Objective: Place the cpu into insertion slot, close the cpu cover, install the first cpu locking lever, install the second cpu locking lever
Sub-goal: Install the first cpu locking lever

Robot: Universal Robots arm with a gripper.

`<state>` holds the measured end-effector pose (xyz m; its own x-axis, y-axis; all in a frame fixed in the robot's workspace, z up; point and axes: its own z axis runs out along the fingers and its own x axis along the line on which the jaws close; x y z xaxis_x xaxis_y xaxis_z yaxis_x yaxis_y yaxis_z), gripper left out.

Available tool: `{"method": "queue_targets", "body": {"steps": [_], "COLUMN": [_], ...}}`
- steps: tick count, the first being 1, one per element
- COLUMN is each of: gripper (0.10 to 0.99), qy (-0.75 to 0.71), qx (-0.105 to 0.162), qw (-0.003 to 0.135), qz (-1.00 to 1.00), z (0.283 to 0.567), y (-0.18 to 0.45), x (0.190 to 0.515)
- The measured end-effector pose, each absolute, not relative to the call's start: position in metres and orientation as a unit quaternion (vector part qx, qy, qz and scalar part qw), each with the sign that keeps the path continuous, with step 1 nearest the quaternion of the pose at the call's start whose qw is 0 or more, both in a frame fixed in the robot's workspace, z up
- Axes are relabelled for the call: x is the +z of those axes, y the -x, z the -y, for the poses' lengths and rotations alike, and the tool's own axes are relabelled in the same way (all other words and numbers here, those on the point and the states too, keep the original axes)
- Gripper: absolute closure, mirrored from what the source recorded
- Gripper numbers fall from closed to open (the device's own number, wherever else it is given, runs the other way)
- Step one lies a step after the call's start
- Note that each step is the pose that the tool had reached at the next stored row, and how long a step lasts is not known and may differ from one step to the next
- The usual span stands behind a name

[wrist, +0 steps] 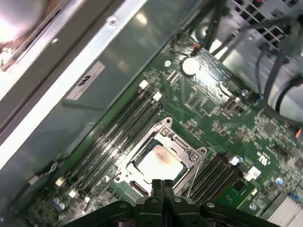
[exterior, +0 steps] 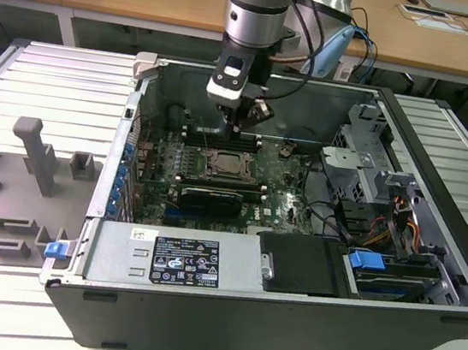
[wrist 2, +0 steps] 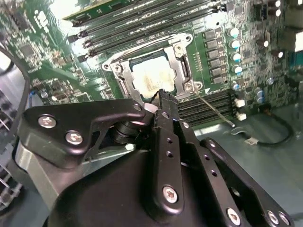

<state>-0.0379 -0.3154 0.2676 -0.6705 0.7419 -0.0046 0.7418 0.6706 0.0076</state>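
Black gripper (wrist: 162,181) — pinched closed — hangs over cpu (wrist: 158,160).

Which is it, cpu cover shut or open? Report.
Shut: in the first wrist view the cpu cover lies flat, the cpu showing through its window.

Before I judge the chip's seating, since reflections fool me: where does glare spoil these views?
Second wrist view: glare whitens the cpu top, and the dark end effector overlaps one edge. First wrist view: the cpu is washed pale too. Exterior view: even light, no glare on the insertion slot.
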Motion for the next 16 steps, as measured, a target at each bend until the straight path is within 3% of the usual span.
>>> {"method": "queue_targets", "body": {"steps": [16], "gripper": [0.976], "qy": [-0.28], "qx": [0.003], "qw": [0.003], "qz": [-0.96], "z": [0.3154], "y": [0.0374], "x": [0.2668]}}
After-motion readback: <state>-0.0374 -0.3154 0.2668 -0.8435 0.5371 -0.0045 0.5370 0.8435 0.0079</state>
